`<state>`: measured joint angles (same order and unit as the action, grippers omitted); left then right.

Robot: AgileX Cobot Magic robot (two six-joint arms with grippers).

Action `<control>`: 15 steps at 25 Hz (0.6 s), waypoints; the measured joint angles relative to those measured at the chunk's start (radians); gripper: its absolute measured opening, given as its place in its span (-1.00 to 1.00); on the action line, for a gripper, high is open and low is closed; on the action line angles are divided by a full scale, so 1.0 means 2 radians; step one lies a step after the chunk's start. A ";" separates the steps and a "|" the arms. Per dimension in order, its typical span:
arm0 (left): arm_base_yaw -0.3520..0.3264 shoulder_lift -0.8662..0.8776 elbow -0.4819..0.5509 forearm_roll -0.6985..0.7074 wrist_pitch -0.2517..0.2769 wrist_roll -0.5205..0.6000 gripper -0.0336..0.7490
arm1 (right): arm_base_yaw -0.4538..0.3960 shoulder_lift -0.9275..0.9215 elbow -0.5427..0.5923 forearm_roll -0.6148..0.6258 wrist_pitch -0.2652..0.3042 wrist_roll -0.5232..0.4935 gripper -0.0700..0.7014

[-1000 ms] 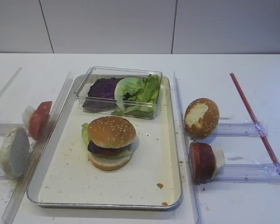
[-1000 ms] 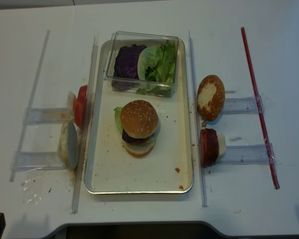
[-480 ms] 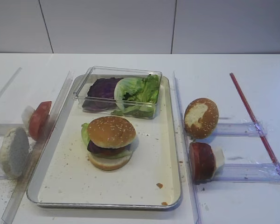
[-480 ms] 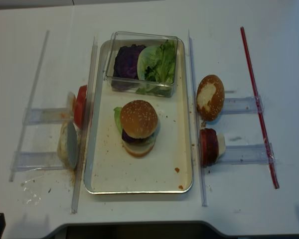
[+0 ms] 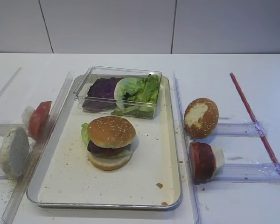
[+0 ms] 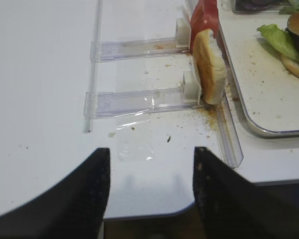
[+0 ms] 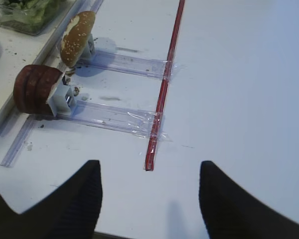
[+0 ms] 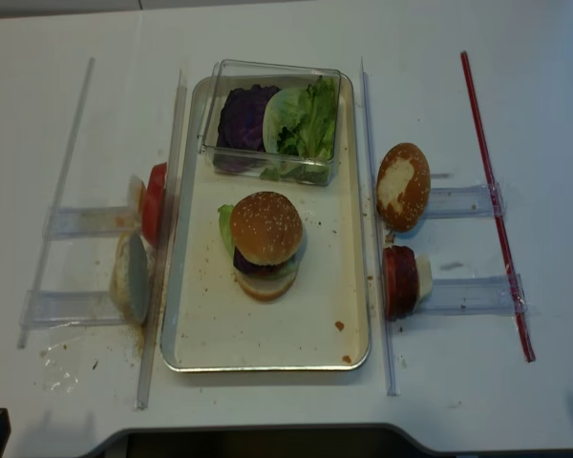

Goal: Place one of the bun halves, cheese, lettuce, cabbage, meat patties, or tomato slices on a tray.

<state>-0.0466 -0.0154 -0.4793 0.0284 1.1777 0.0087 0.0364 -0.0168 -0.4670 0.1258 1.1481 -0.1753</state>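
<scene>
On the white tabletop (image 5: 233,65), the tray (image 5: 170,186) lies centred, its raised silver rim flanked on each long side by a clear plastic rail. A clear box (image 5: 117,91) at the tray's far end holds the cabbage (image 5: 101,87) and the lettuce (image 5: 142,91). Mid-tray stands an assembled burger, capped by the sesame bun top (image 5: 111,131); bare cream surface lies open in front of it and to its right, up to the near rim. Left of the tray, a tomato slice (image 5: 38,119) and a pale bun bottom (image 5: 12,151) stand on edge against holders. Right of the tray, a white-patched bun (image 5: 201,117) and a meat patty (image 5: 202,161) stand likewise. A red strip (image 5: 256,122) runs beyond them. The right hand (image 7: 149,199) hovers over bare tabletop near the table's edge, spread wide and holding nothing. The left hand (image 6: 149,191) hangs at the near table edge, likewise spread and empty, well apart from the bun bottom.
</scene>
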 joint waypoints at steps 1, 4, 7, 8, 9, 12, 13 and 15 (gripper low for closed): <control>0.000 0.000 0.000 0.000 0.000 0.000 0.00 | 0.000 0.000 0.000 0.000 0.000 0.000 0.34; 0.000 0.000 0.000 0.000 0.000 0.000 0.00 | 0.000 0.000 0.000 0.000 0.000 0.000 0.34; 0.000 0.000 0.000 0.000 0.000 0.000 0.00 | 0.000 0.000 0.000 0.000 0.000 0.000 0.34; 0.000 0.000 0.000 0.000 0.000 0.000 0.00 | 0.000 0.000 0.000 0.000 0.000 0.000 0.34; 0.000 0.000 0.000 0.000 0.000 0.000 0.00 | 0.000 0.000 0.000 0.000 0.000 0.000 0.34; 0.000 0.000 0.000 0.000 0.000 0.000 0.00 | 0.000 0.000 0.000 0.000 0.000 0.000 0.34; 0.000 0.000 0.000 0.000 0.000 0.000 0.00 | 0.000 0.000 0.000 0.000 0.000 0.000 0.34; 0.000 0.000 0.000 0.000 0.000 0.000 0.00 | 0.000 0.000 0.000 0.000 0.000 0.000 0.34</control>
<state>-0.0466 -0.0154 -0.4793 0.0284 1.1777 0.0087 0.0364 -0.0168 -0.4670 0.1258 1.1481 -0.1753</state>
